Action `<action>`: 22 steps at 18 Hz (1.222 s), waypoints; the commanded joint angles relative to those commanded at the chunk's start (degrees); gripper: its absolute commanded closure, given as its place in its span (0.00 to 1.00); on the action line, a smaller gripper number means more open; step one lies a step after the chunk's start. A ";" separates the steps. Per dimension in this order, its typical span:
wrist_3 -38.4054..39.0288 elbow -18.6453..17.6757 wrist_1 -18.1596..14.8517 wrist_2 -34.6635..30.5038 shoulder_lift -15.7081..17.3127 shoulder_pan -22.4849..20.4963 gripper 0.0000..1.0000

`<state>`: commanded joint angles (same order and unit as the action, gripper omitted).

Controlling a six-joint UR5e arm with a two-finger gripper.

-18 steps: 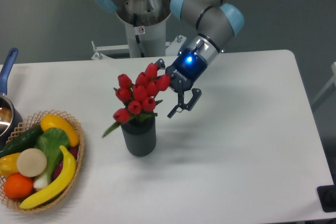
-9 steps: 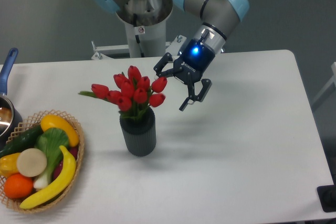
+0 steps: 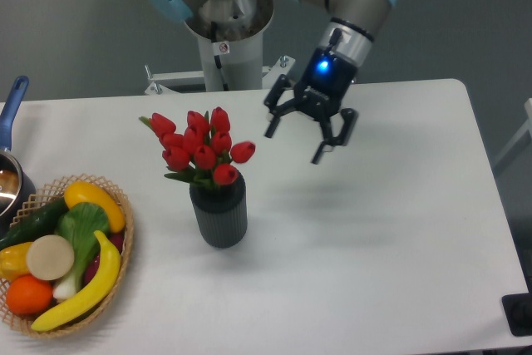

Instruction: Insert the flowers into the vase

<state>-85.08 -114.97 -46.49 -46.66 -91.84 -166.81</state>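
While the flowers [image 3: 199, 149] are standing with their stems inside the vase [image 3: 219, 212], near the middle of the white table [image 3: 382, 230], we are holding our gripper [image 3: 305, 133] above the table to their right, jaws spread apart and grasping nothing. The bunch is leaning to the left and is wider than the mouth, so we are judging that it could tip out, or pull the vase over. The fruit basket [image 3: 58, 253] is sitting at the left edge, beside a pan [image 3: 10, 155]. A grey floor is showing behind the table.
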 joint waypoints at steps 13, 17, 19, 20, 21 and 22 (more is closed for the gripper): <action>-9.12 18.37 -0.44 -13.28 -7.21 -16.08 0.00; -16.94 18.73 -2.36 -15.91 -6.86 -19.69 0.00; -23.61 18.47 -4.21 -19.24 -6.16 -21.27 0.00; -27.04 18.64 -5.96 -20.57 -5.81 -22.06 0.00; -29.59 18.81 -8.59 -22.06 -5.28 -22.59 0.00; -31.80 19.16 -10.70 -23.81 -5.19 -23.12 0.00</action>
<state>-116.87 -95.80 -57.20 -70.47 -97.03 -189.93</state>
